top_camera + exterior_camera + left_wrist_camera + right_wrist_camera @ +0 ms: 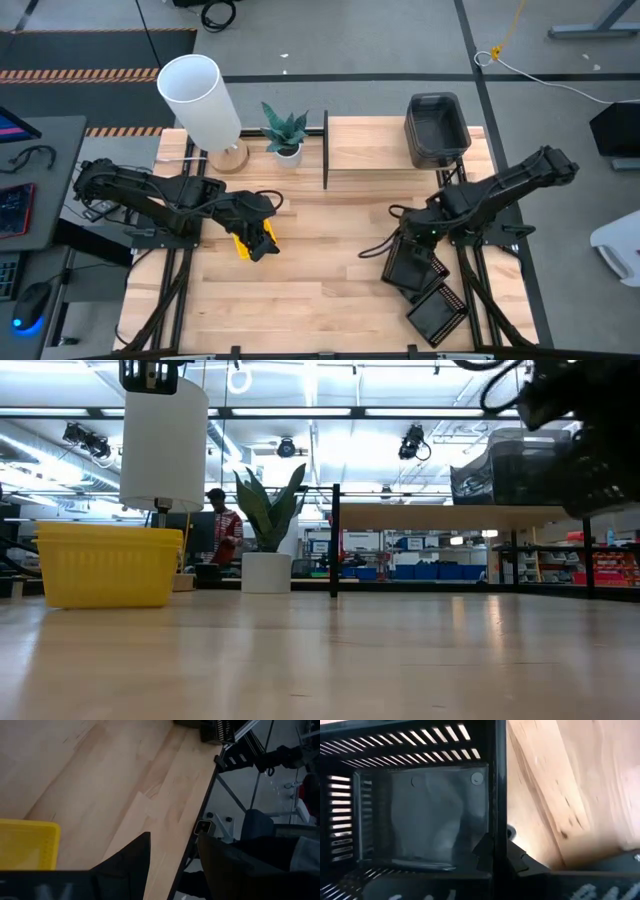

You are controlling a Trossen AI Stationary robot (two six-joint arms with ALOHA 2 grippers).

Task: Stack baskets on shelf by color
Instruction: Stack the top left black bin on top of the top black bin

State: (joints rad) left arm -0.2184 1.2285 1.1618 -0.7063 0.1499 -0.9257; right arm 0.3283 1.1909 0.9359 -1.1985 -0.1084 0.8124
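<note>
A yellow basket (pixel 241 245) (pixel 105 565) rests on its base on the left of the table. My left gripper (pixel 258 236) (pixel 172 865) hovers open at its right side; the basket (pixel 25 845) lies beside one finger. Dark grey baskets (pixel 437 128) (pixel 500 470) sit stacked on the right end of the wooden shelf (pixel 380 150). My right gripper (pixel 420 240) (pixel 496 851) is shut on a black mesh basket (pixel 408 268) (pixel 420 810) at the table's right. Another black mesh basket (pixel 438 312) lies nearer the near edge. My right gripper pinches a side wall (pixel 496 795) of the black mesh basket at its rim, one finger (pixel 484 851) inside the basket and the other (pixel 517 857) outside. The fingers come from above. In the low view the dark shape under the gripper ends above the tabletop.
A white lamp (pixel 200 95) (pixel 163 445) and a potted plant (pixel 286 130) (pixel 266 525) stand at the far left, beside the shelf's black frame (pixel 326 150). Bare tabletop (pixel 320 250) lies between the two arms. A person (pixel 225 535) shows in the room behind.
</note>
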